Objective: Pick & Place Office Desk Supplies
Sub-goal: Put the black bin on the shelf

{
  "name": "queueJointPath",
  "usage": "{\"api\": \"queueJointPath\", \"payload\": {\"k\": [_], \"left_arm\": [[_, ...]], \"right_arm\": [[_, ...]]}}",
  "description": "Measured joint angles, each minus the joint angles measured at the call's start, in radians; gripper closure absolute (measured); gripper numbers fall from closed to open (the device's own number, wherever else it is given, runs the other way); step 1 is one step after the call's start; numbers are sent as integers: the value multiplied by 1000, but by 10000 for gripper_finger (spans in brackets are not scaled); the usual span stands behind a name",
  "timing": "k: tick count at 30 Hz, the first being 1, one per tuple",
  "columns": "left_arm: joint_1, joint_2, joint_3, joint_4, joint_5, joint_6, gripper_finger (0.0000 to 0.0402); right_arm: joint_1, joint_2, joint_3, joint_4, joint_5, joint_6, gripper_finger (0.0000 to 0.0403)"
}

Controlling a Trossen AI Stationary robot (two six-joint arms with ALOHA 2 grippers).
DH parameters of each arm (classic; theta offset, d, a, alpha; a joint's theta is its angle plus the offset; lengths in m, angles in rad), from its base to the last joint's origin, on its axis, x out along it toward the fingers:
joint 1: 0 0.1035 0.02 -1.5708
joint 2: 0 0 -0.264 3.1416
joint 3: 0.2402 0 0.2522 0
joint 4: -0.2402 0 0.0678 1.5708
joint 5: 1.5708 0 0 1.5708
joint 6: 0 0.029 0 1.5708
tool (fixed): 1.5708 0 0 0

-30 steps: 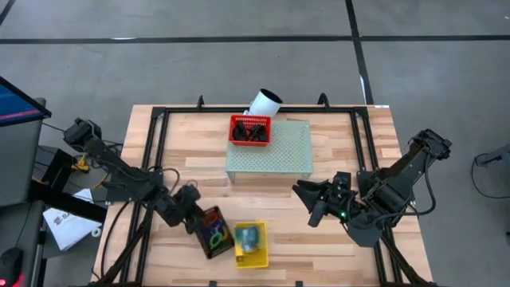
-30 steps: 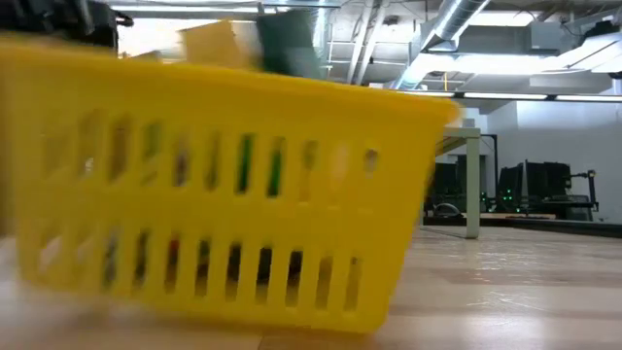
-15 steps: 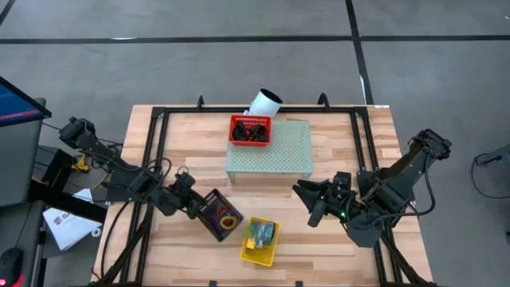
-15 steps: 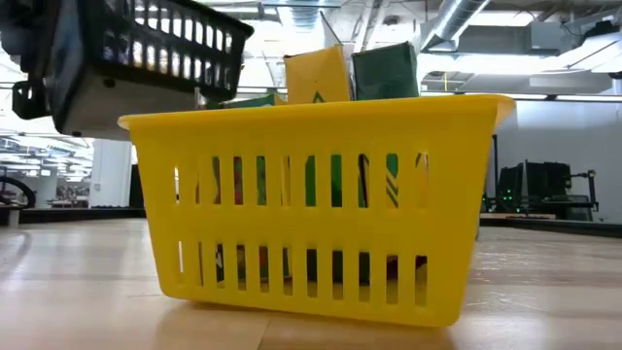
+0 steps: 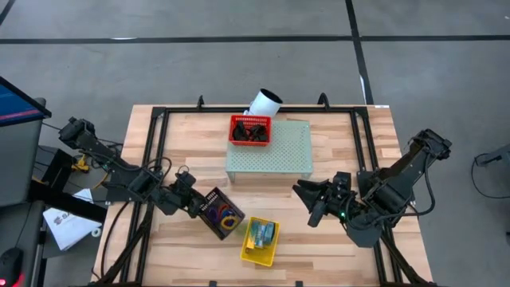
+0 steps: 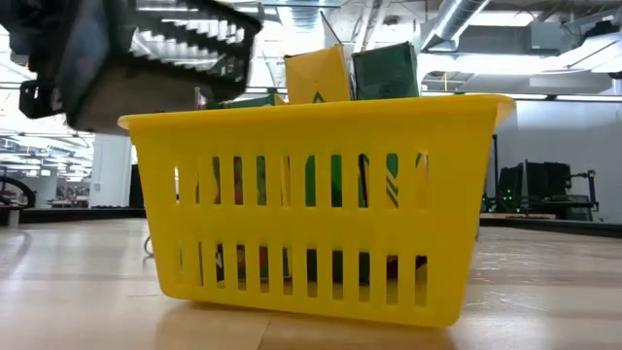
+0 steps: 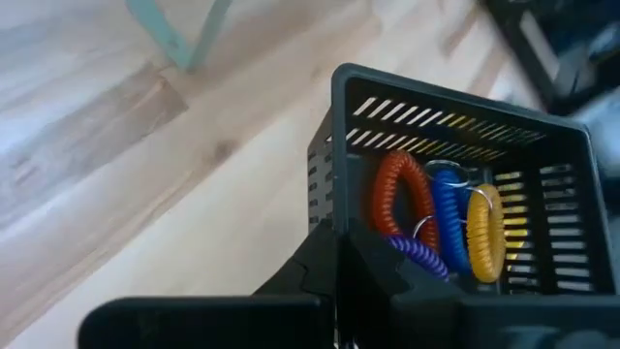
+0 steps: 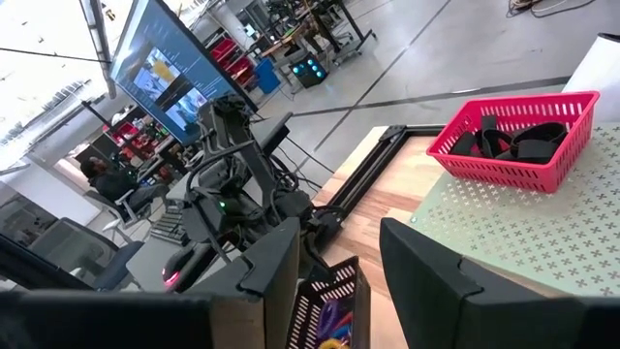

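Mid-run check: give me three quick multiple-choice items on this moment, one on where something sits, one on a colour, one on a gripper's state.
1. Where does the red slotted plastic basket sit?
A. On the pale green perforated block
B. Inside the yellow basket
C. In the right gripper

2. What colour is the slotted plastic basket that holds the upright printed crayon boxes?
A. Black
B. Yellow
C. Red

3. What is the left gripper doing?
A. Open above bare wood
B. Shut on the black slotted plastic basket of coiled loops
C. Shut on the white tube

Answers:
1 A: the high view shows it on the block's far left corner.
2 B: the low view shows the boxes standing in the yellow basket.
3 B: the left wrist view shows the gripper clamping the black basket's rim, lifted and tilted.
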Motion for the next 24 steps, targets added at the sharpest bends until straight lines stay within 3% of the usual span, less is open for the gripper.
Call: {"api": "queueJointPath", "payload": {"k": [11,17,24], "left_arm": [[-23,0,0,-164,295,325,400],[-22,0,0,-262,326,462,389],[-22,0,-1,-292,328,501,310]], "right_arm": [[1,0,0,5,-1,8,260],[1,0,0,30,-6,8,260],[2,0,0,47,-10,8,260]]}}
